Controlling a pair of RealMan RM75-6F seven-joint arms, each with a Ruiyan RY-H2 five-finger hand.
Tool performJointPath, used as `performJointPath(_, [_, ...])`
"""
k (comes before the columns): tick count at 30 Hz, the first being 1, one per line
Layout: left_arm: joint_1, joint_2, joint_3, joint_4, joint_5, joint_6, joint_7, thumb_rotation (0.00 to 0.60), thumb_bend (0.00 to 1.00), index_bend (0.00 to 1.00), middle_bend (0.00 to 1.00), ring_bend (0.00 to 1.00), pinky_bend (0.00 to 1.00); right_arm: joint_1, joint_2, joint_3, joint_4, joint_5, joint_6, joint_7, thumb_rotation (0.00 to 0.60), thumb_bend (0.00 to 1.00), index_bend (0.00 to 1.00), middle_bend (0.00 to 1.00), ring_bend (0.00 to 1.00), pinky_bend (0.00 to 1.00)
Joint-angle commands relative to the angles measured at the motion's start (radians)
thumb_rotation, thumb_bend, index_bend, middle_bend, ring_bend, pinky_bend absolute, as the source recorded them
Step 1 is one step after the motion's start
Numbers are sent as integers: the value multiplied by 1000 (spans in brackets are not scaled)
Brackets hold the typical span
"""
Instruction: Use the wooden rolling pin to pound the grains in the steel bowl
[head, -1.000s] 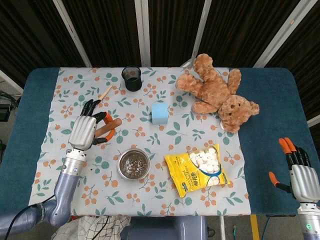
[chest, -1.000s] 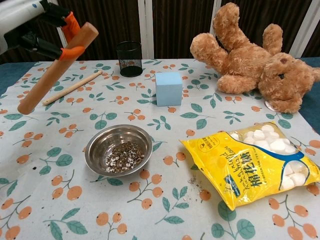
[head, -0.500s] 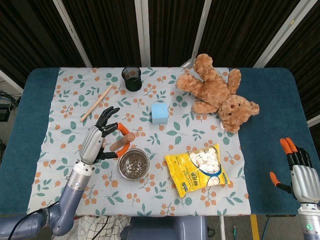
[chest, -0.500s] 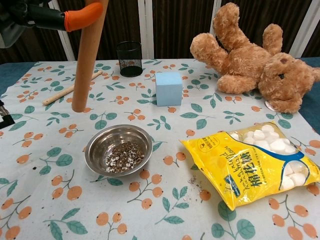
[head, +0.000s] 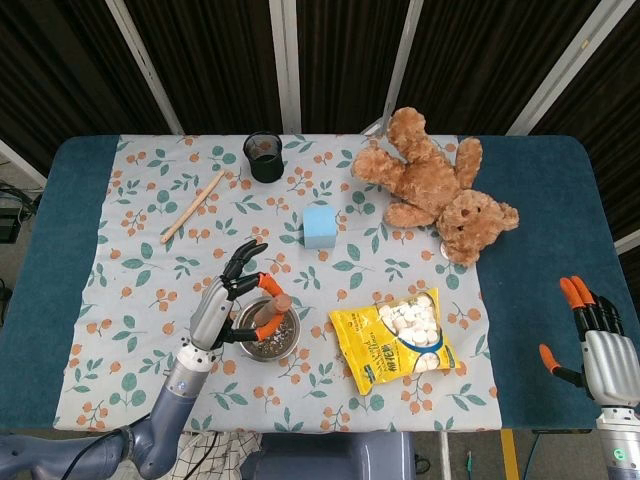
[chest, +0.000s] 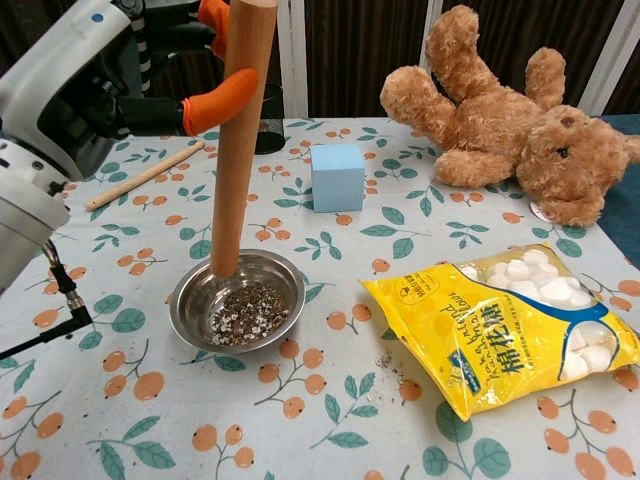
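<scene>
— What is the left hand (head: 228, 300) doing?
— It is gripping the wooden rolling pin (chest: 238, 140) near its top, orange-tipped fingers (chest: 222, 92) curling around the shaft, and holding it nearly upright. The forearm is reaching up from the near left edge, wrist bending toward the centre.
— And in the chest view?
— The same left hand (chest: 150, 70) is showing at the upper left, its white casing filling that corner.
— The right hand (head: 597, 340)?
— It is hanging low at the far right, fingers apart and pointing up, thumb sticking out sideways, holding nothing.
</scene>
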Motion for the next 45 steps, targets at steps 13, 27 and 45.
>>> performJointPath(13, [6, -97, -6, 135, -28, -7, -111, 600, 827, 560, 627, 100, 0, 3, -1, 3, 0, 4, -5, -2, 600, 359, 0, 0, 0, 0])
performJointPath(27, [2, -150, 3, 261, -24, -20, -179, 600, 827, 560, 627, 100, 0, 6, 0, 6, -1, 9, -10, -4, 600, 359, 0, 0, 0, 0])
performJointPath(45, [11, -174, 21, 337, -13, -14, -227, 600, 827, 560, 628, 100, 0, 4, -5, 4, 1, 10, -7, -9, 600, 359, 0, 0, 0, 0])
